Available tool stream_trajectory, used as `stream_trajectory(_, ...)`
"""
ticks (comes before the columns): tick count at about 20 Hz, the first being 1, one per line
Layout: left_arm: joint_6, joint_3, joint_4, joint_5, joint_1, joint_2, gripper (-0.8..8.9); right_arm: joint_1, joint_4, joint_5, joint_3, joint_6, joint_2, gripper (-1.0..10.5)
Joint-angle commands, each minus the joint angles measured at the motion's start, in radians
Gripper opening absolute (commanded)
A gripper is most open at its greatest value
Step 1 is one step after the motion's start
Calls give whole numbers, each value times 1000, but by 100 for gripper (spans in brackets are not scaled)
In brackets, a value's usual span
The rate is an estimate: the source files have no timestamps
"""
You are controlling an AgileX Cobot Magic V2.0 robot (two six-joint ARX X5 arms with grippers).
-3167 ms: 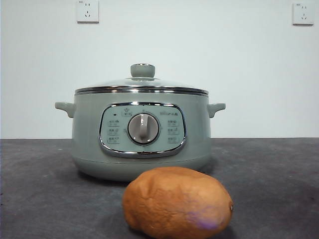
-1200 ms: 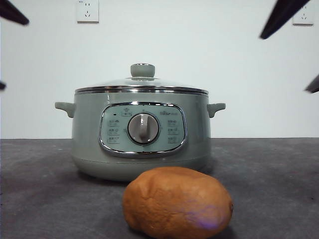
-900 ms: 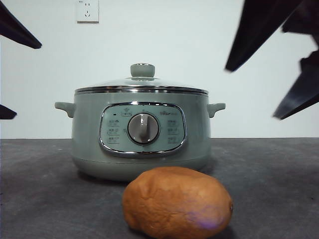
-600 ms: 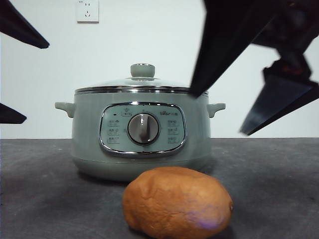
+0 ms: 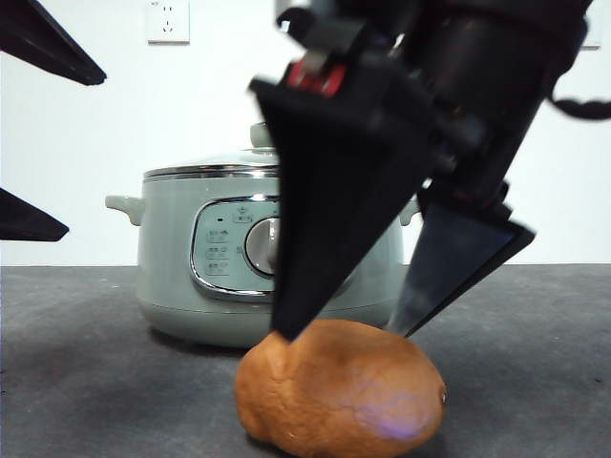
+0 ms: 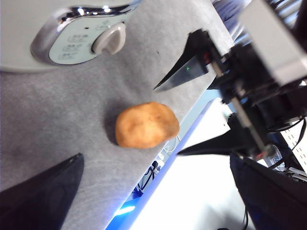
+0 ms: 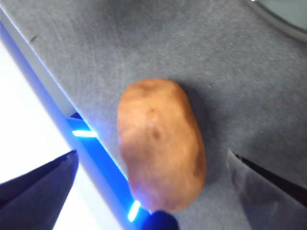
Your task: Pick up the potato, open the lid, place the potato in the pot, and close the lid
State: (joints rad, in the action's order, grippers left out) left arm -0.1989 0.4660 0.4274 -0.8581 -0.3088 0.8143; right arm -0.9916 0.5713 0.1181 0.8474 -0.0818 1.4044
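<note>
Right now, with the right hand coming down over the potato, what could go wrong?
The potato lies close to the table edge; a glancing touch by the open right hand could roll it off. Its skin looks smooth and rounded, so an off-centre squeeze may let it slip out. The lid is on the pot, and the open left hand hangs off to the side, so the potato may have to wait in the air.

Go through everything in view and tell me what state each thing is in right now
potato: lying on the table, not gripped
lid: on the pot, closed
pot: upright, behind the potato
right gripper: jaws open, poised just above the potato
left gripper: jaws open, waiting off to the side
</note>
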Motion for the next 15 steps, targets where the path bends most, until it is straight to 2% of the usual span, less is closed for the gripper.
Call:
stream_trajectory(1, 17, 2, 1, -2, -3, 0, 628, -13, -29, -7, 3, -3, 40, 724)
stream_trajectory(8, 17, 2, 1, -2, -3, 0, 628, -18, -55, -8, 3, -2, 119, 709)
stream_trajectory(9, 17, 2, 1, -2, -3, 0, 628, -18, -55, -8, 3, 0, 128, 631)
stream_trajectory(10, 17, 2, 1, -2, -3, 0, 628, -18, -55, -8, 3, 2, 136, 506)
stream_trajectory(13, 16, 2, 1, -5, -3, 0, 628, -17, -51, -3, 3, 16, 143, 72)
stream_trajectory(14, 9, 2, 0, -5, -3, 0, 628, -17, -48, -1, 3, 18, 143, -23)
stream_trajectory(15, -10, 2, -5, -5, -3, 0, 628, -17, -47, -4, 3, 27, 143, -15)
